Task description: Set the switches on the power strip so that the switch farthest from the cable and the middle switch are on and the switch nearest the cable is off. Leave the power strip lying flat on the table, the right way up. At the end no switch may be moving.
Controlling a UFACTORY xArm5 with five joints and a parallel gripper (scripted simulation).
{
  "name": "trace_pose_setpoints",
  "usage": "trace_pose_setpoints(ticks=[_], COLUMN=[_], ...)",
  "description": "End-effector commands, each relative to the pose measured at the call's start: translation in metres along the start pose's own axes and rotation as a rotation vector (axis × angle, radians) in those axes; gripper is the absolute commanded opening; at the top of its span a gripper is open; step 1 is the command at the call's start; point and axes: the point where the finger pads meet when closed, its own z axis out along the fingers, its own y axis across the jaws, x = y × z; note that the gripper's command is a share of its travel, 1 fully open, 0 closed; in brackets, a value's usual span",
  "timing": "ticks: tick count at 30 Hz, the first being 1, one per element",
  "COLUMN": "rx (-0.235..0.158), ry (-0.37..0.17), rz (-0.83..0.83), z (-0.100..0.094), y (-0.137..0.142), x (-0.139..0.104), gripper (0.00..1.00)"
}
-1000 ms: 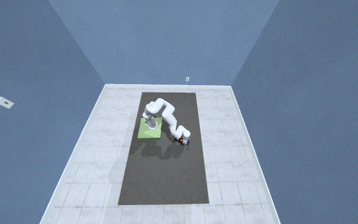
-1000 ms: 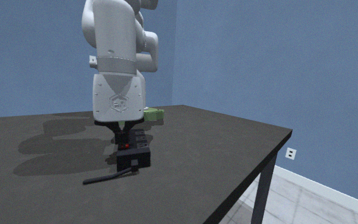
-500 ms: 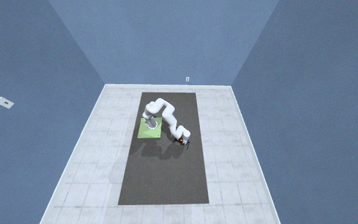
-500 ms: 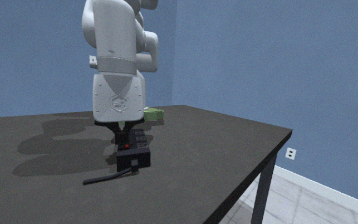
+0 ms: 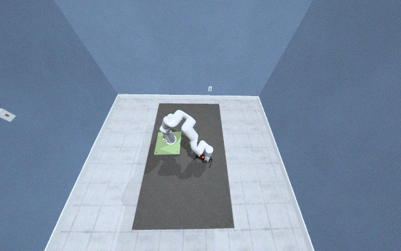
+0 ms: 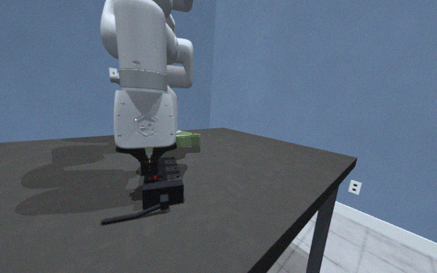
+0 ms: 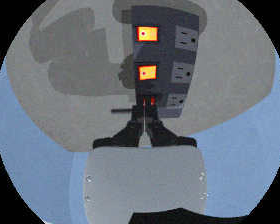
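A black power strip (image 7: 185, 63) (image 6: 166, 191) (image 5: 201, 157) lies flat on the dark table (image 6: 254, 176) (image 5: 183, 200), right way up. Its cable (image 6: 128, 215) leaves the end nearest the exterior camera and runs left. In the wrist view the farthest switch (image 7: 147, 32) and the middle switch (image 7: 147, 72) glow bright orange. The switch nearest the cable (image 7: 149, 100) shows only a dim red sliver just past my fingertips. My gripper (image 7: 144, 103) (image 6: 147, 171) is shut and empty, pointing straight down with its tips on or just above that nearest switch.
The arm's green base plate (image 5: 168, 149) (image 6: 189, 139) lies behind the strip. The table's right edge (image 6: 315, 210) drops to the tiled floor. The strip's sockets (image 7: 184, 38) run along its right side.
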Motion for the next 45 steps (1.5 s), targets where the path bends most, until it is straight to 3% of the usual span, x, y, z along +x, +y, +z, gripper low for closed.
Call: trace_pose_setpoints(ticks=[1,15,36,37,45], rx=[0.0,0.0,0.0,0.0,0.0], ry=[-0.002,-0.004,-0.004,-0.004,-0.002], rz=[-0.001,-0.001,-0.001,-0.001,-0.001], z=[-0.008,-0.036,-0.037,-0.038,-0.045], y=[0.002,-0.001,-0.001,-0.001,0.002], x=[-0.001,0.0,0.0,0.0,0.0], gripper=[0.0,0.0,0.0,1.0,1.0])
